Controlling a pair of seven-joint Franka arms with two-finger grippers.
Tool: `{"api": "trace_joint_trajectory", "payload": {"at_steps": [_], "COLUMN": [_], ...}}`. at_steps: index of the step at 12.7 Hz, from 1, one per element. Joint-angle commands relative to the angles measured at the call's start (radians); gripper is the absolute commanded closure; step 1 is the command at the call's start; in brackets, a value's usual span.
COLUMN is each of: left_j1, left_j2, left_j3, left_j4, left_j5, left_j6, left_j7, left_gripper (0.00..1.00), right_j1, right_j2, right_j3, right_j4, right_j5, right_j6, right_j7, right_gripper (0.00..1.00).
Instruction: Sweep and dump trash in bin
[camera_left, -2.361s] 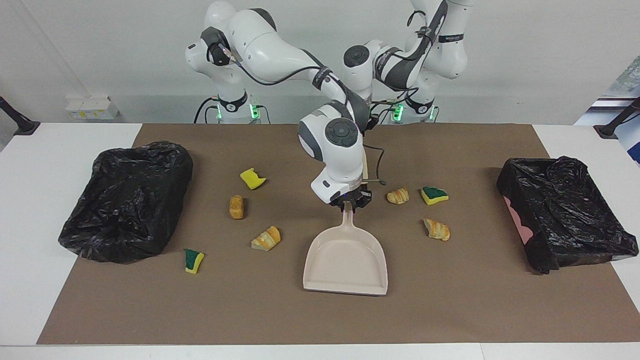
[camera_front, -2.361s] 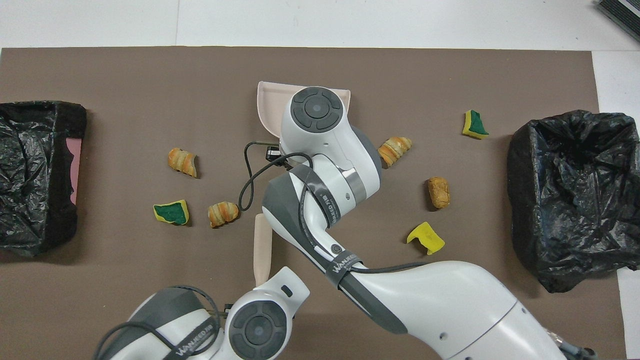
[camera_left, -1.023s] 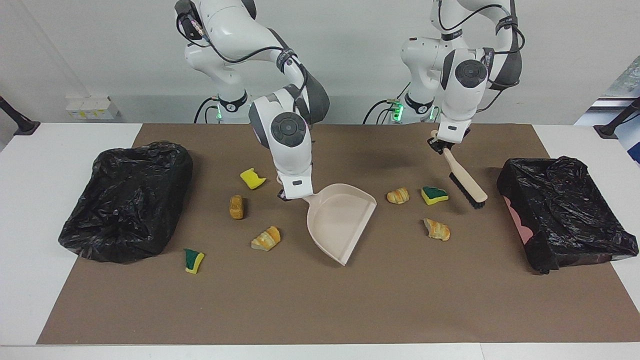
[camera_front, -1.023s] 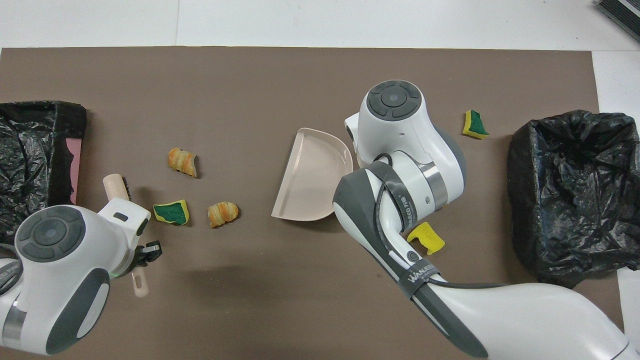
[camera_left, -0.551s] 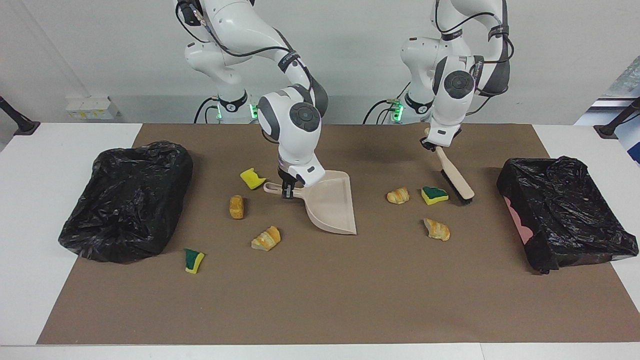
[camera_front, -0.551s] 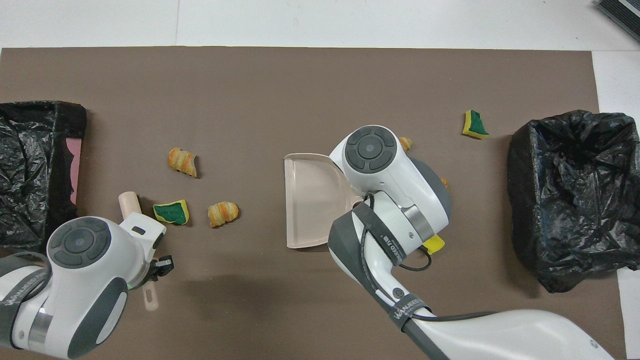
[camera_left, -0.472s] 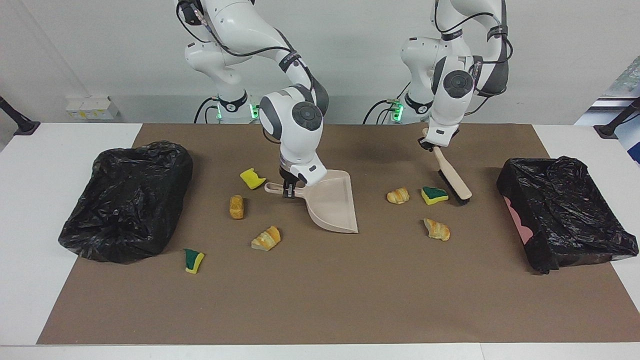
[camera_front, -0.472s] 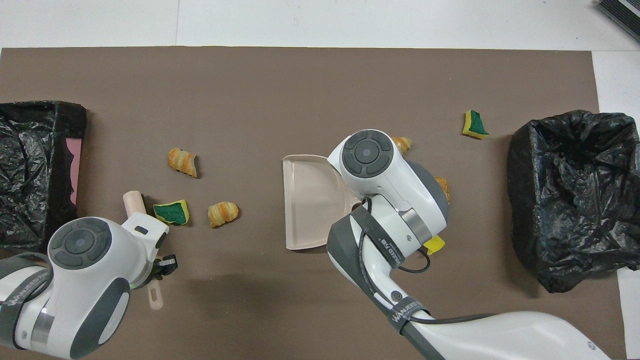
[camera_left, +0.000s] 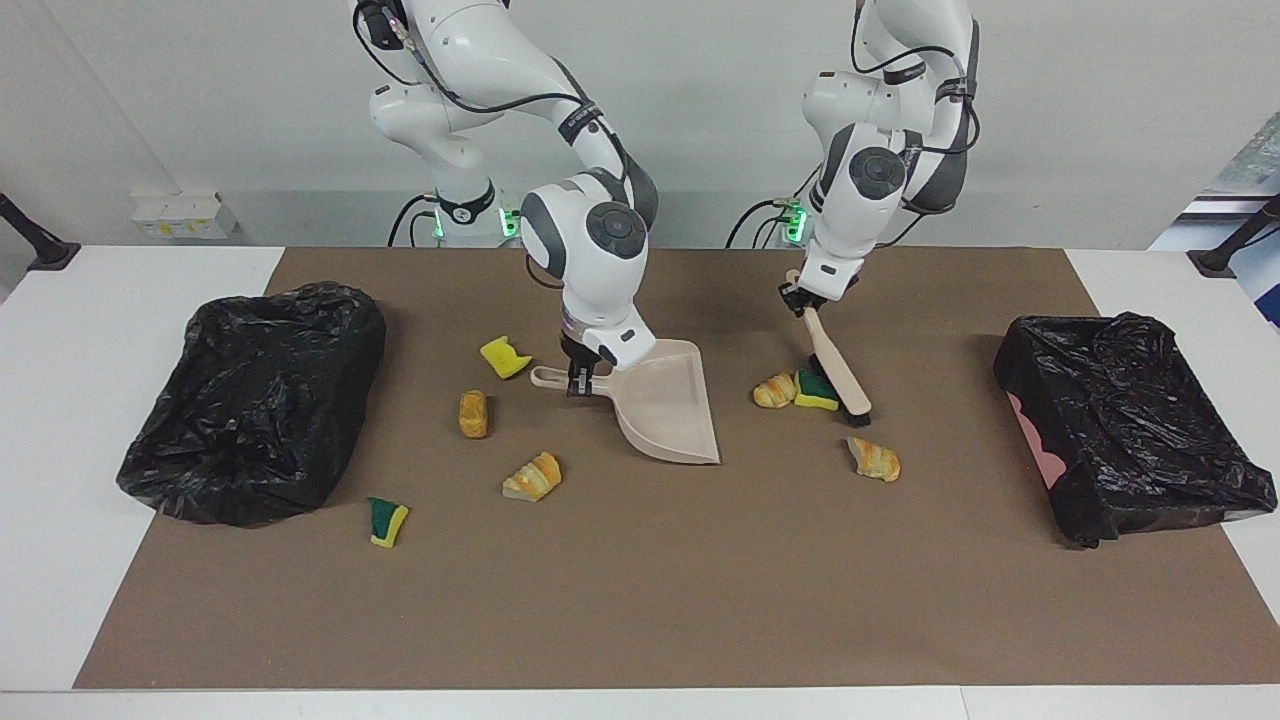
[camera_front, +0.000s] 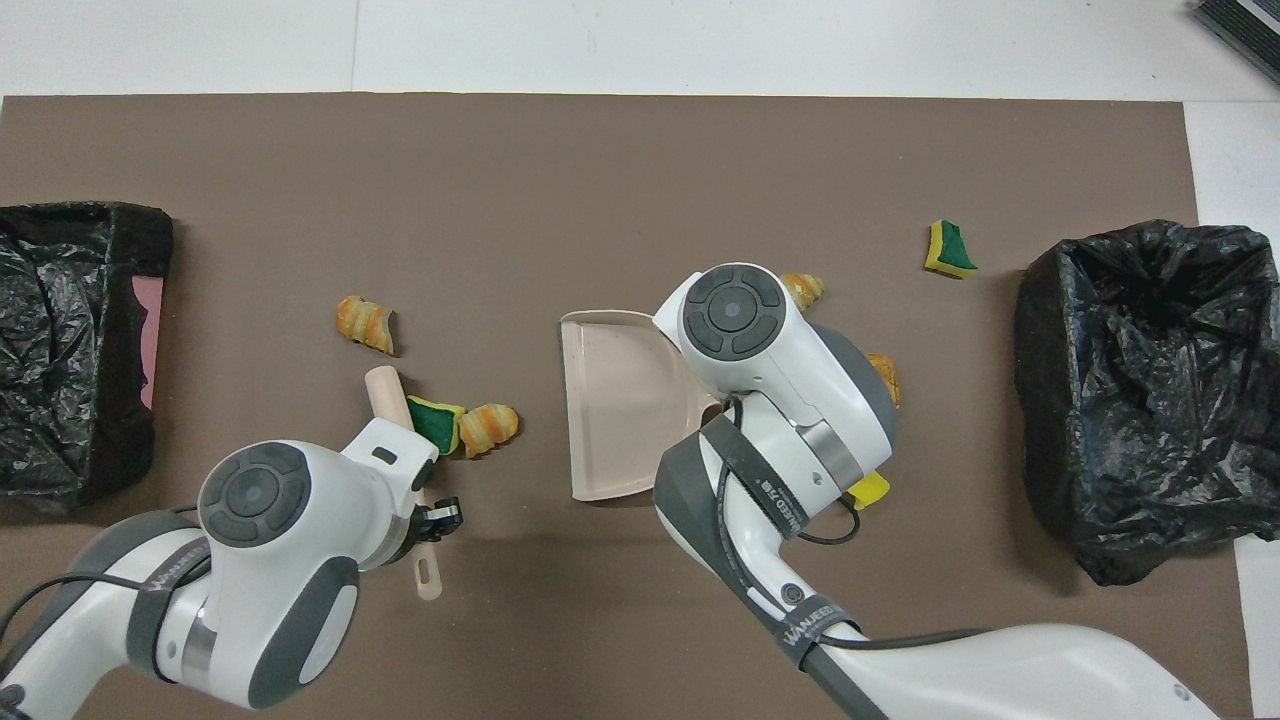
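My right gripper (camera_left: 578, 383) is shut on the handle of the beige dustpan (camera_left: 665, 400), whose mouth rests on the mat facing the left arm's end of the table. The left gripper (camera_left: 803, 298) is shut on the beige brush (camera_left: 838, 368). Its bristles press a green-faced sponge chunk (camera_left: 816, 390) against a croissant bit (camera_left: 775, 391). These two pieces of trash lie a short gap from the pan's mouth. Another croissant bit (camera_left: 875, 458) lies farther from the robots than the brush. In the overhead view the right gripper is hidden under its wrist.
More trash lies toward the right arm's end: a yellow sponge (camera_left: 505, 357), a bread bit (camera_left: 472, 413), a croissant bit (camera_left: 532, 476) and a green sponge (camera_left: 387, 521). Black-bagged bins (camera_left: 255, 400) (camera_left: 1130, 430) stand at both ends of the brown mat (camera_left: 640, 600).
The left gripper swept the brush toward the dustpan, sliding the green sponge into the croissant bit and both closer to the pan. The dustpan has barely moved in the last half second.
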Motion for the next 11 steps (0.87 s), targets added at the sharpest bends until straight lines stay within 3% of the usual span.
{"api": "trace_joint_trajectory", "payload": {"at_steps": [1,7,11], "left_j1": [-0.086,-0.259,-0.258], "left_j2": [0.083,0.13,0.184], "left_j3": [0.007,0.004,0.012], "left_j4": [0.053,0.161,0.284], "left_j5": [-0.08,-0.095,-0.128], "left_j6": [0.09,0.121,0.103], "left_j7": [0.008,0.013,0.014], "left_gripper": [1.0,1.0,1.0], "right_j1": [-0.01,-0.008,-0.011], "right_j2": [-0.02,-0.014,-0.014], "right_j3": [0.008,0.008,0.006], "right_j4": [-0.036,-0.036,-0.024], "right_j5": [-0.014,-0.003,-0.003], "right_j6": [0.053,0.074,0.053], "right_j7": [-0.021,-0.011,-0.01], "right_gripper": [1.0,1.0,1.0]}}
